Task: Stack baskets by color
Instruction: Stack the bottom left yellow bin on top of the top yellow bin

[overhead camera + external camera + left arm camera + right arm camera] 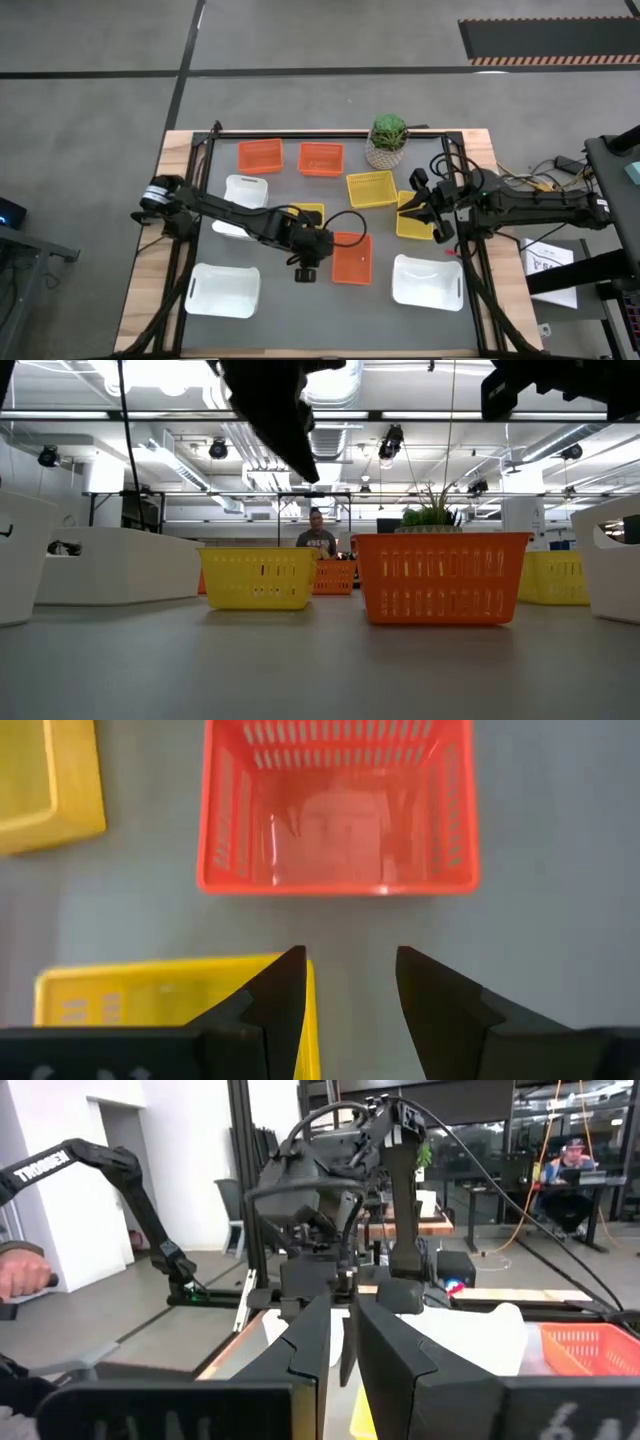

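Observation:
My left gripper hangs open over the mat, between an orange basket and a yellow basket that lies partly under the arm. In the left wrist view the orange basket lies just ahead of the spread fingertips, and the yellow basket sits beside one finger. My right gripper is raised above another yellow basket; its fingers stand slightly open, with nothing seen between them. Two more orange baskets sit at the back. A further yellow basket and three white baskets lie singly.
A potted green plant stands at the back edge of the mat. Black frame rails run along both sides of the table. A person sits in the room beyond the table, and a hand shows in the right wrist view.

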`<act>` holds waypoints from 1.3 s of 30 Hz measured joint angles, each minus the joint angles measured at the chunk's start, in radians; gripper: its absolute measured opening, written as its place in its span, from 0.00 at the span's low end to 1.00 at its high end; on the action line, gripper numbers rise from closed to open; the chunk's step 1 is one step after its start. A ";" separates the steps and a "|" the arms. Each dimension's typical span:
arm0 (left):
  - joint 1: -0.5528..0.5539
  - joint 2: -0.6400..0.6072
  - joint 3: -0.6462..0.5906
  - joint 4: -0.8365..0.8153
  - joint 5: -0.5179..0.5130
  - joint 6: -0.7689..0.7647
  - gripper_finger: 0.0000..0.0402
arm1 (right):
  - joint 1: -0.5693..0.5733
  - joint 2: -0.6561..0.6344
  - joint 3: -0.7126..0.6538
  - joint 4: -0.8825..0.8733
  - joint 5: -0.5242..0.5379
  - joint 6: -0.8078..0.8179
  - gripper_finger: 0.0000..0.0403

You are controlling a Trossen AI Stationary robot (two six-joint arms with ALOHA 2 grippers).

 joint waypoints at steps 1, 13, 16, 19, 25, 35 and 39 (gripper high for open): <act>0.000 0.000 -0.016 0.001 0.000 -0.013 0.35 | 0.000 0.000 0.000 -0.004 0.000 -0.001 0.11; 0.009 0.005 -0.186 0.109 -0.009 -0.045 0.35 | 0.000 0.000 0.000 -0.008 0.000 -0.001 0.11; 0.017 0.006 -0.202 0.108 -0.041 -0.045 0.35 | 0.000 0.000 0.000 -0.009 0.000 -0.002 0.11; 0.025 0.006 -0.220 0.117 -0.059 -0.044 0.35 | 0.000 0.000 0.000 -0.011 0.000 -0.002 0.11; 0.026 0.006 -0.235 0.125 -0.057 0.001 0.20 | 0.000 0.000 0.000 -0.011 0.001 -0.003 0.11; 0.007 0.001 -0.221 0.095 -0.077 0.107 0.01 | 0.000 0.000 0.000 -0.011 0.001 -0.013 0.11; -0.037 -0.040 -0.174 -0.013 -0.110 0.387 0.00 | 0.000 0.000 0.000 -0.015 0.001 -0.014 0.11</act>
